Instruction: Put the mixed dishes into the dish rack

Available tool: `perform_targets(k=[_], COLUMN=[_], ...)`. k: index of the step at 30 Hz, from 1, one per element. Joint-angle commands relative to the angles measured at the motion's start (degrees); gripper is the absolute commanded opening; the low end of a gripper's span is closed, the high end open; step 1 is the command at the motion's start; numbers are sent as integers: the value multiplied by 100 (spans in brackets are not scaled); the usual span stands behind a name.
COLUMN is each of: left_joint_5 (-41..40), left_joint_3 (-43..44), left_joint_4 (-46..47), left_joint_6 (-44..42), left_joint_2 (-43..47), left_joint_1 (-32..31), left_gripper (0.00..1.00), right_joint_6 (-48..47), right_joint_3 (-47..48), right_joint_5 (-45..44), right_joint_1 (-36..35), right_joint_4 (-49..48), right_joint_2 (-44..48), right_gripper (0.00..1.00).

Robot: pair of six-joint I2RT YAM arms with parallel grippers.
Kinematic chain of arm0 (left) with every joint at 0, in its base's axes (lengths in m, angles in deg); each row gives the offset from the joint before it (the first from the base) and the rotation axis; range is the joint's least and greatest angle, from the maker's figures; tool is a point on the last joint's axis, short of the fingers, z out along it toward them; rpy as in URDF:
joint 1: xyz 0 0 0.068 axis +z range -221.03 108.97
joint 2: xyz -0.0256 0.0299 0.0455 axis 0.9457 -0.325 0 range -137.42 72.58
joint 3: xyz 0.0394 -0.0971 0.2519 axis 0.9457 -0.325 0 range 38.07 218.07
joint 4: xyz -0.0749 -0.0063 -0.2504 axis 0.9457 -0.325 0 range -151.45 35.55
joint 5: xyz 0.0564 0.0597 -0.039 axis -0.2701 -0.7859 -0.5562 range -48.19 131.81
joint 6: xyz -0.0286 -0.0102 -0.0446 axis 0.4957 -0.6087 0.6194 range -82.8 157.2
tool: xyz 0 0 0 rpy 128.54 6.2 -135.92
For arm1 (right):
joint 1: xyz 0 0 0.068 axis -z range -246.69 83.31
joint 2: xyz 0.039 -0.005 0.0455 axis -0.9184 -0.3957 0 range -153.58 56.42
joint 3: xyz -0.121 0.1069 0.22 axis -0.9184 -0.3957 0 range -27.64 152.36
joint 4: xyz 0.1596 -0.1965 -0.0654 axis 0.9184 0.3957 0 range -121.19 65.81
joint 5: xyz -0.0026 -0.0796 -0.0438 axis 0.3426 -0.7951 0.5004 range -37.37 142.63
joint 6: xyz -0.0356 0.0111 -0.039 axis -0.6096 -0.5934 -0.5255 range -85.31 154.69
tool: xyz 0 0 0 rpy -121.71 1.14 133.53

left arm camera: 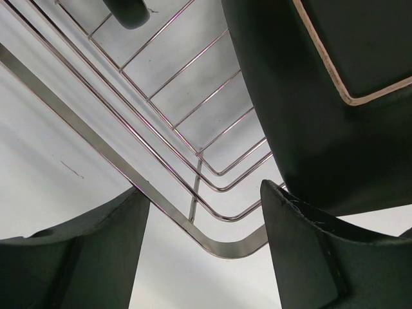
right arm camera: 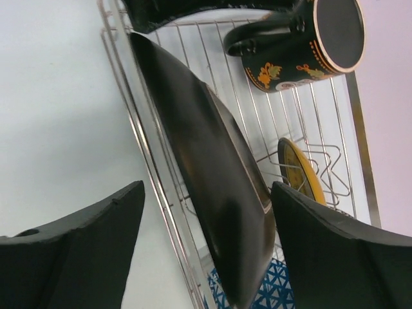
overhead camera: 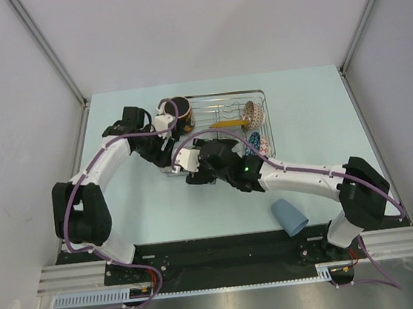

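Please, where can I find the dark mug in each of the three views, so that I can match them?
Top external: the dark mug is at the far-left corner of the dish rack.
Left wrist: the dark mug just shows at the top edge, left of centre.
Right wrist: the dark mug is at the top right.
Shared landmark: the dish rack, by its silver wires.

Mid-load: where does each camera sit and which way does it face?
Top external: above and behind, looking down on table, rack and both arms.
Left wrist: on left gripper, facing down at a rack corner; its fingers show.
Right wrist: on right gripper, facing a dark plate at the rack's edge; its fingers show.
Shared: all three see rack and mug.
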Motion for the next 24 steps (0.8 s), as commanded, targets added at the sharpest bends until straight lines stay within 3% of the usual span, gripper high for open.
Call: perform_targets(k=[1, 2, 9, 10, 12, 24], left_joint_5=[62, 36, -8, -8, -8, -52], left_joint_3=[280, 297, 236, 236, 236, 315], left_joint_4=[14, 23, 58, 67, 67, 146], left_joint_6=[-135, -126, -170, -170, -179, -205], left_joint_2=[223, 205, 205, 188, 153, 47], left_joint_1=[-40, -32, 30, 39, 48, 100], left_gripper=[74, 74, 74, 74, 74, 74], right_joint_6=[-1, 52, 148, 175, 254, 579], right_joint_3=[313, 313, 322, 322, 322, 304], right_joint_5=[-75, -31, -31, -48, -40, -329], right_joint_1=[270, 323, 543, 560, 648, 877], right_joint_4=[-468, -529, -538, -547, -521, 24], right_joint_2=[-102, -111, -146, -137, -93, 214], right_gripper=[79, 70, 56, 48, 42, 37])
